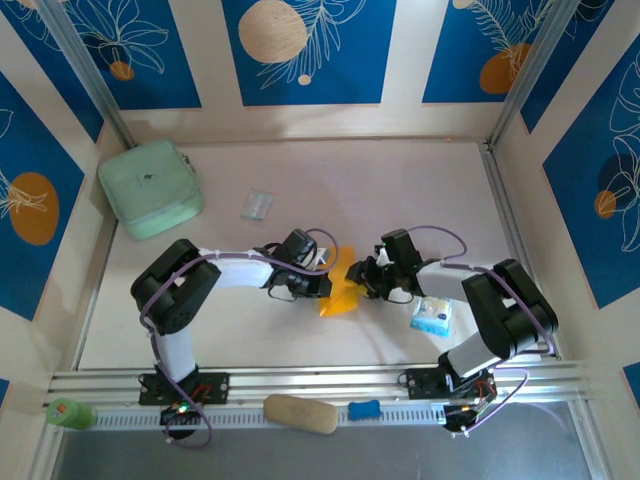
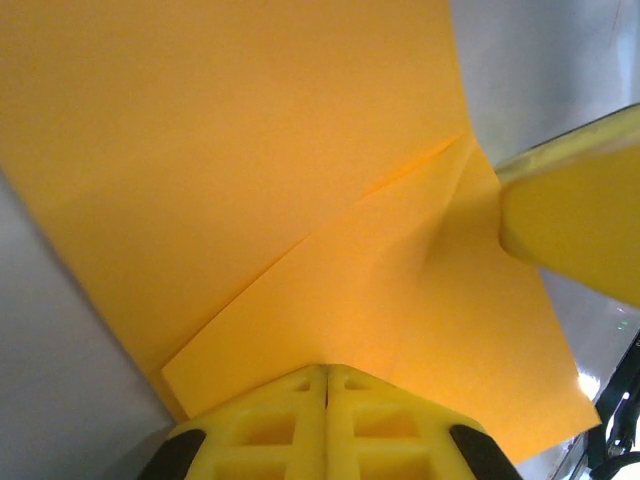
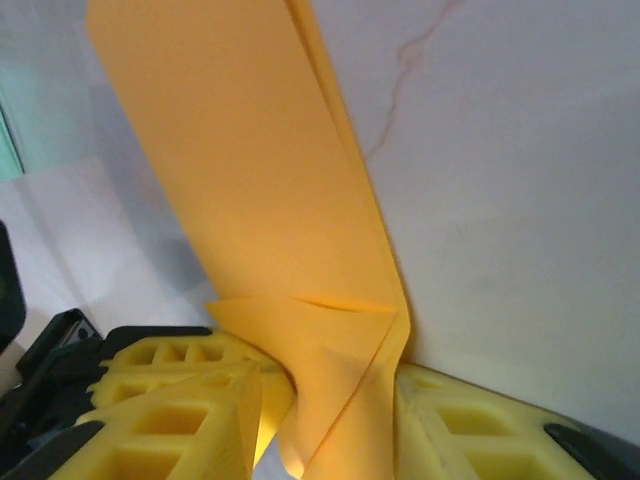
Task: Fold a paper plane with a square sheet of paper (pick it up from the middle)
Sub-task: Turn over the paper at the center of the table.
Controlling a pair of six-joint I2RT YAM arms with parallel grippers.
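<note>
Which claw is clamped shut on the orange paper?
The left claw: its fingers meet tight on the square sheet of paper, while the right claw has fingers apart, the sheet passing between them.

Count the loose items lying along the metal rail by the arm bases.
3: a green cylinder at the left end, a tan oval lump in the middle, a small blue piece just right of it. Others may be hidden.
</note>
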